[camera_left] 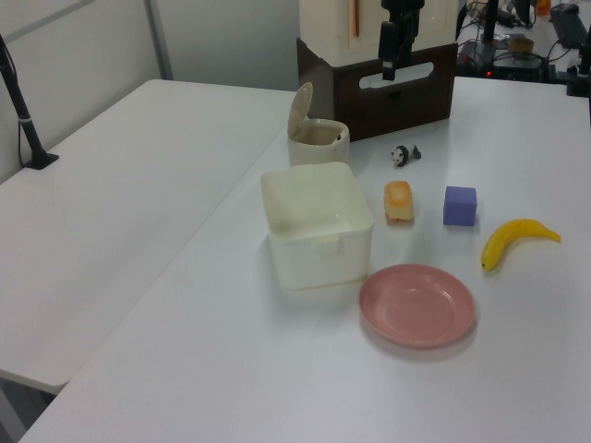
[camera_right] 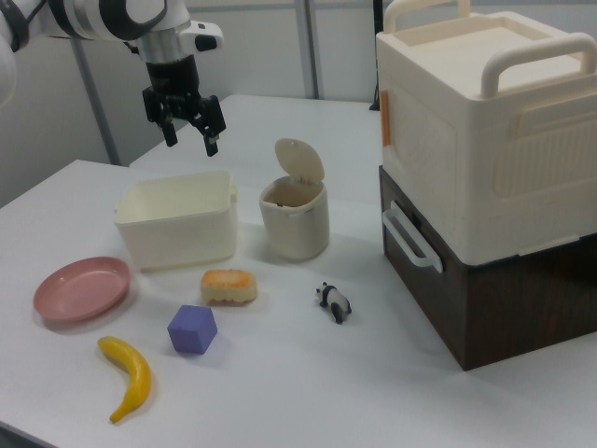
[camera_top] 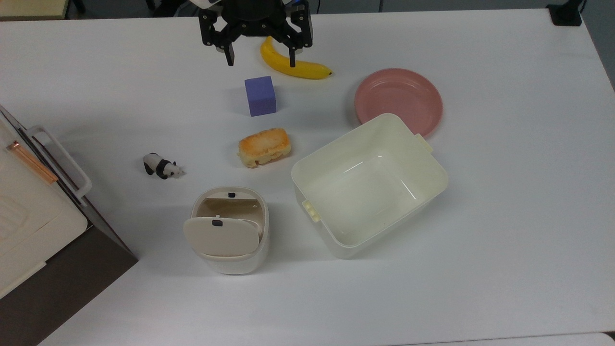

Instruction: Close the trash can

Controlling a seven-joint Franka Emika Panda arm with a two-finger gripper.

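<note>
Trash can [camera_top: 229,230] stands cream-white, beige lid [camera_top: 221,236] raised, tan inside; claw [camera_top: 260,61] spread wide, empty.

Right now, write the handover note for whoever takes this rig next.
Gripper: open, holding nothing, up in the air near the banana and the purple block, far from the trash can.
Trash can: stands on the table between the panda figure and the big tub. Its lid is tilted up on its hinge, inside showing.
Done: nothing visible yet.
Left: bring the gripper over to the trash can and press the lid down until it shuts.
</note>
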